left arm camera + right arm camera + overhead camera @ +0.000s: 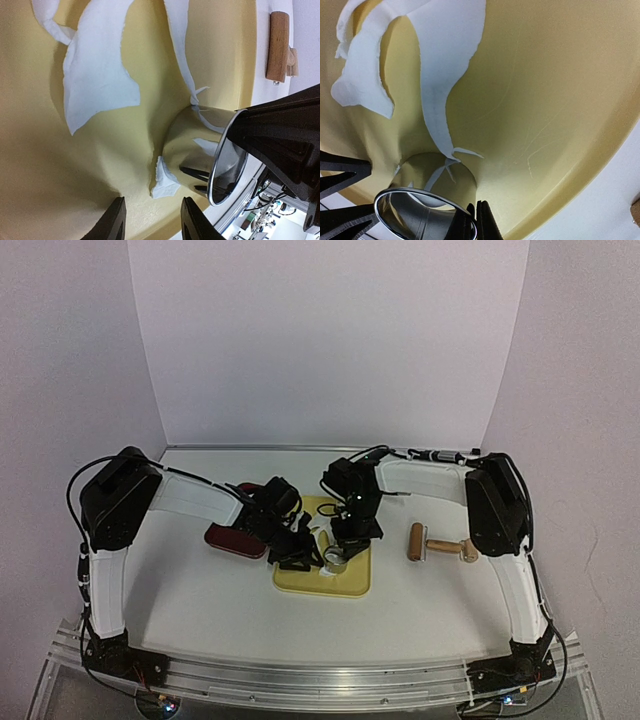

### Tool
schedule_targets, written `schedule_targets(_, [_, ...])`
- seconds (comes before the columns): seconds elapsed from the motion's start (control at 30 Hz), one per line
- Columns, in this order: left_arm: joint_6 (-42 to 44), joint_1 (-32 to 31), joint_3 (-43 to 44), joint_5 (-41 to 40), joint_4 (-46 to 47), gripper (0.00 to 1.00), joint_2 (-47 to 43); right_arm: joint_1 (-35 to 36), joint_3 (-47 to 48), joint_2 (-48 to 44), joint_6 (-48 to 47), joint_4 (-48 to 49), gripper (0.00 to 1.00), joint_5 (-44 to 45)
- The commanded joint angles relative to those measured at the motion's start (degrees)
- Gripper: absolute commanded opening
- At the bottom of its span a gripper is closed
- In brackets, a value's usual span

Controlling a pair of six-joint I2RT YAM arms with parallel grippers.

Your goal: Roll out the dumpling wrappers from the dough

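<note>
1. Dough [100, 75]: a thin white sheet, torn into ragged flaps and strips, lying flat on the board [40, 175]. No neat round wrappers can be made out.
2. Long strip: runs down the board's middle, its near end touching the foot of the cutter [192, 150]. Its long axis points from the cutter away toward the board's far side.
3. Scrap [162, 184]: a small torn piece at the cutter's base, on the side facing the left arm.
4. Cutter: a shiny ring standing on the board. Whether it is pressed through dough cannot be told.
5. Right gripper [475, 218]: clenched on the cutter's upper rim, one finger inside and one outside. The dough lies beyond and below it.
6. Left gripper [153, 205]: jaws apart, nothing between them, low over bare board. The scrap lies just ahead of its fingertips, so this arm is the nearer to it. The big flap lies farther ahead.
7. Judgement: the coming move likely turns on lifting the scrap clear of the cutter.
8. Rolling pin [440, 545]: on the table [200, 600], right of the board, untouched.
9. Red dish [232, 538]: left of the board.
</note>
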Motion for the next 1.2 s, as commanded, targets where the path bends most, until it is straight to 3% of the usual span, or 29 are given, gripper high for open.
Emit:
schedule_targets(0.0, [-1.03,-0.65,1.49,0.61,-0.3,0.38,1.21,0.9,-2.02,0.84,-0.63,-1.55,0.0,6.4])
schedule_targets(0.5, [-4.37,-1.34,-2.78,-1.46,0.63,0.32,-0.93,3.96,-0.47,4.63,-0.46,-5.07,0.0,13.24])
schedule_targets(1.17, [-7.87,-1.8,-0.69,2.34,5.62,0.21,4.77,4.0,2.24,8.17,0.88,-6.97,0.0,11.6])
